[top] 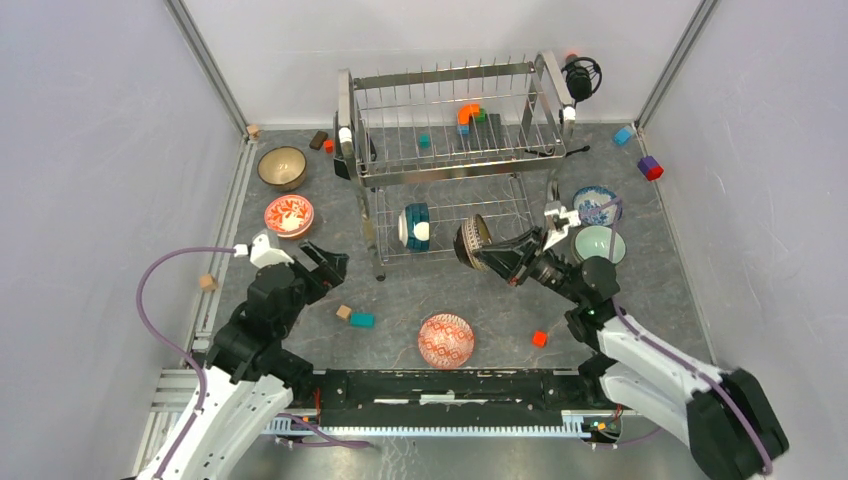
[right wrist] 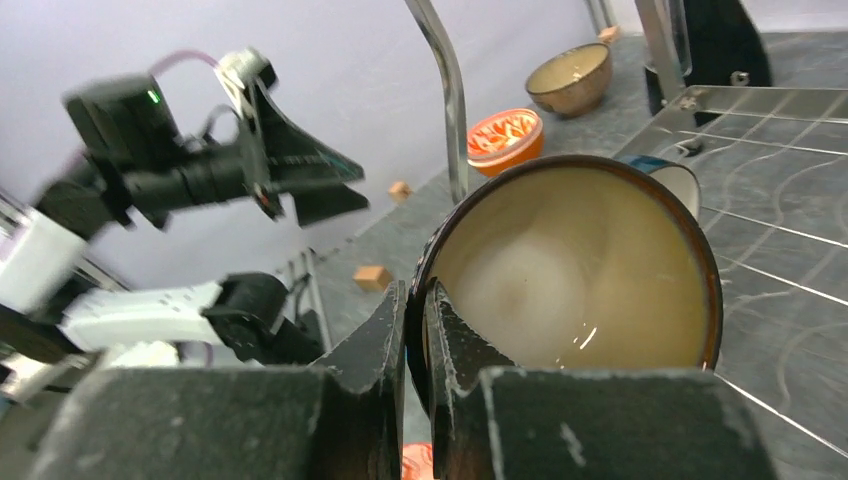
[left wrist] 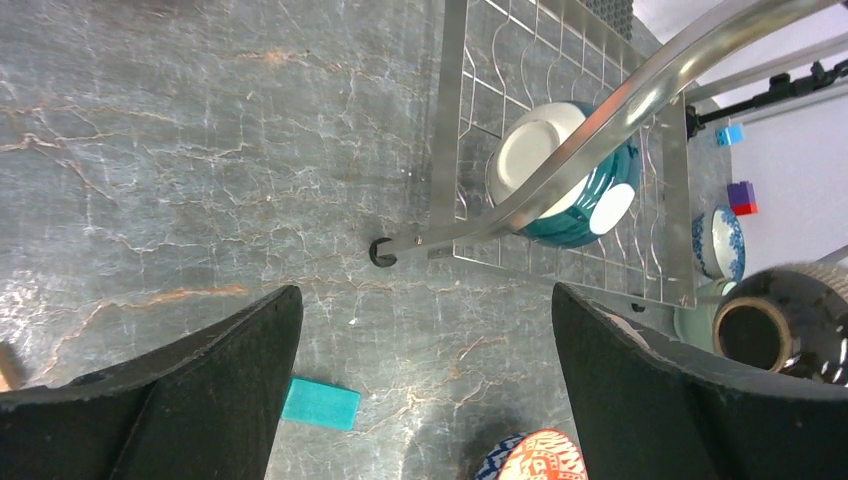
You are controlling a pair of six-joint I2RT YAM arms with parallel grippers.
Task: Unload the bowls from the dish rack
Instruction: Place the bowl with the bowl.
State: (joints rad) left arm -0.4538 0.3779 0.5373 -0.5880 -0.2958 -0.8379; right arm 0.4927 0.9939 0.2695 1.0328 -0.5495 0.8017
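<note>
Your dish rack (top: pixel 455 170) stands at the back of the table. Your right gripper (right wrist: pixel 415 320) pinches the rim of a dark-rimmed cream bowl (right wrist: pixel 570 270) at the lower tier's front right; you can't tell whether it rests on the wires. Your left gripper (left wrist: pixel 425 300) is spread wide over the tabletop (top: pixel 420 300), which is grey and marbled. A teal bowl (top: pixel 415 226) stands on edge in the lower tier, half hidden by the rack's handle in the left wrist view. Your right arm partly covers the pale green bowl (top: pixel 600 245). The walls are pale.
</note>
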